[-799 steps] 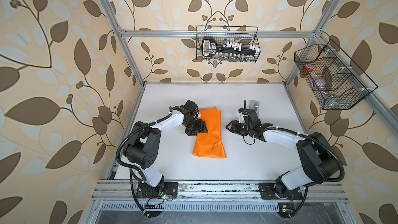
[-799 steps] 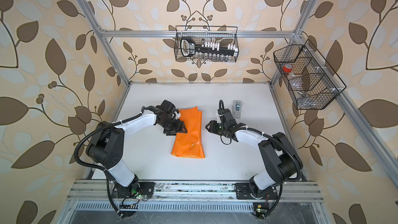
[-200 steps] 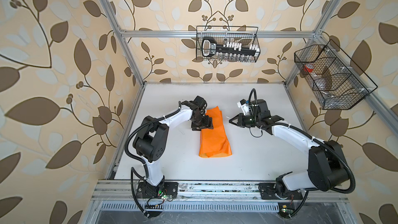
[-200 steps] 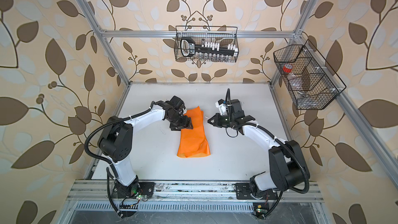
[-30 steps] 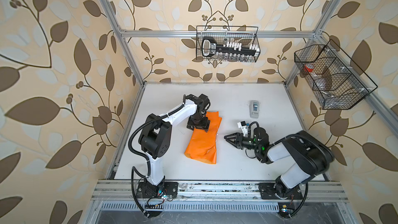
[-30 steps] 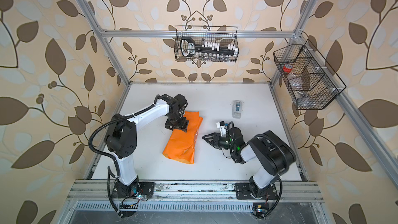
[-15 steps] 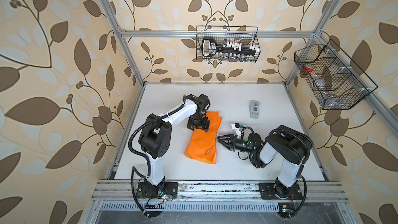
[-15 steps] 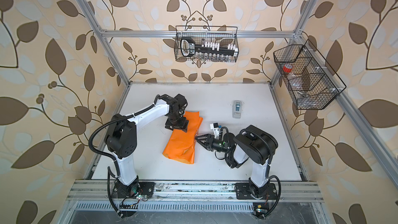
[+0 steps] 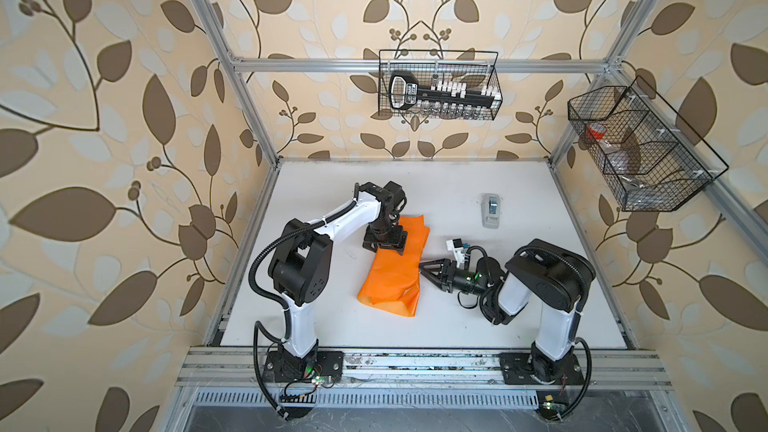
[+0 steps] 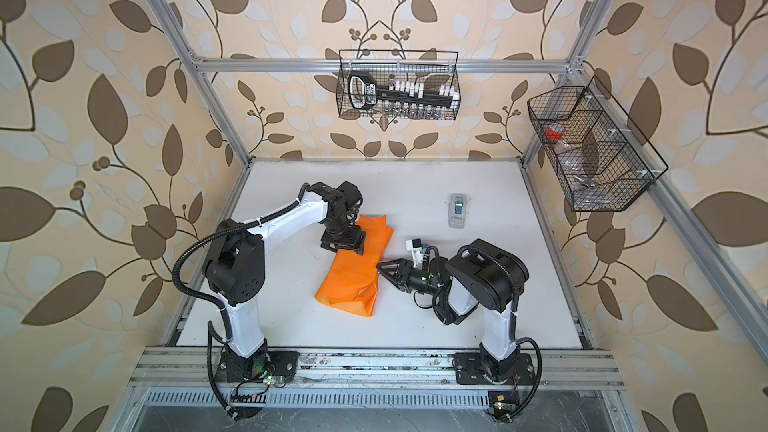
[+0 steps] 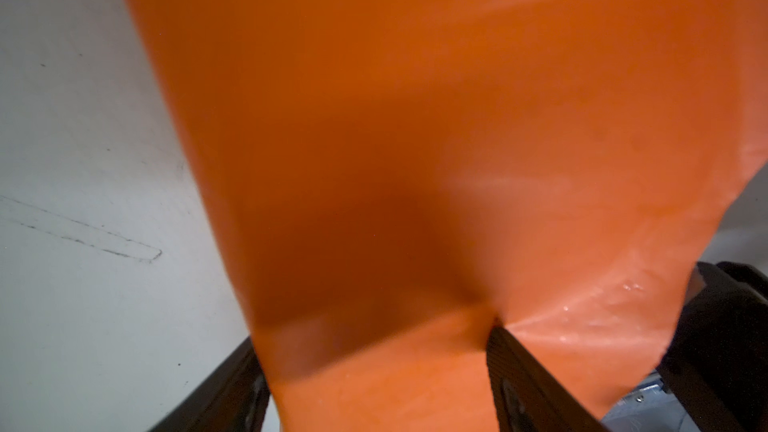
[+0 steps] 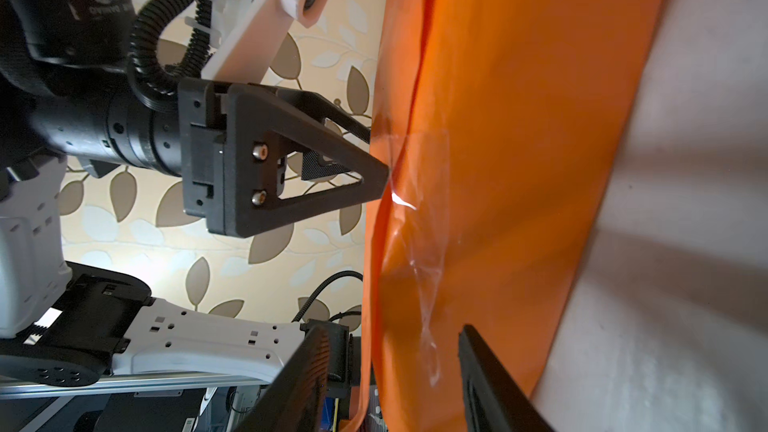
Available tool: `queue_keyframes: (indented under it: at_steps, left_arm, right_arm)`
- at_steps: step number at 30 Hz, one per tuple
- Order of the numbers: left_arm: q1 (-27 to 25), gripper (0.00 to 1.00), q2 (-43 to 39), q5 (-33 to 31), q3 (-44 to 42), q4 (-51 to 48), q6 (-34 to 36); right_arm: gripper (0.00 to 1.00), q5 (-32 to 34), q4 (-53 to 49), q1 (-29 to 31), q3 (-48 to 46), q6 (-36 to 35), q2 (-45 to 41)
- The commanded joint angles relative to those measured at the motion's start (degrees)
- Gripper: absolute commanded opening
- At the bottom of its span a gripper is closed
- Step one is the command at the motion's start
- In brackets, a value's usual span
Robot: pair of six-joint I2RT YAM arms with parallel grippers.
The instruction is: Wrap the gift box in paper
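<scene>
Two arms work low over the white table (image 9: 478, 326). The paper (image 9: 392, 280) lies mid-table, slightly left of centre. It is a long folded orange bundle, with one end toward the back wall and the rumpled end toward the near rail. The gift box shows in no view; only orange is visible.

Left gripper (image 9: 385, 245) points down onto the far end of the bundle. In the left wrist view its fingers (image 11: 523, 371) stand wide with the paper between them. One tip dents a crease into the sheet. I cannot tell whether they clamp or merely press.

Right gripper (image 9: 424, 271) lies nearly level, its tips at the bundle's right edge about midway along. In the right wrist view its fingers (image 12: 303, 371) stand apart on either side of the folded edge, holding nothing. A clear tape patch (image 12: 419, 184) sits on that edge.

Tape dispenser (image 9: 490, 209) stands well apart, toward the back right.
</scene>
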Motion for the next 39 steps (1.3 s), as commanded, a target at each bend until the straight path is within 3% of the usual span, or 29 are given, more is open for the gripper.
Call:
queue_keyframes:
  at_steps: [1, 9, 27, 36, 39]
  left_arm:
    - [-1.2, 0.8, 3.2, 0.9, -2.3, 1.3, -0.9]
    - [-1.2, 0.8, 3.2, 1.0, -2.3, 1.4, -1.0]
    - [-1.2, 0.79, 3.1, 0.8, -1.9, 1.1, -0.9]
    - [-1.2, 0.79, 3.2, 0.7, -1.9, 1.0, -1.0]
    - [-1.2, 0.8, 3.2, 0.7, -1.8, 1.1, -1.0]
  right_arm:
    - [0.51, 0.8, 3.0, 0.1, -0.6, 0.7, 1.4]
    - [0.35, 0.7, 3.0, 0.5, -0.3, 0.5, 0.7]
    - [0.17, 0.5, 3.0, 0.5, 0.0, 2.0, -0.6]
    - [0.0, -0.2, 3.0, -0.2, -0.1, 3.1, -1.8]
    - [0.0, -0.9, 3.0, -1.1, -0.5, 3.8, -3.3]
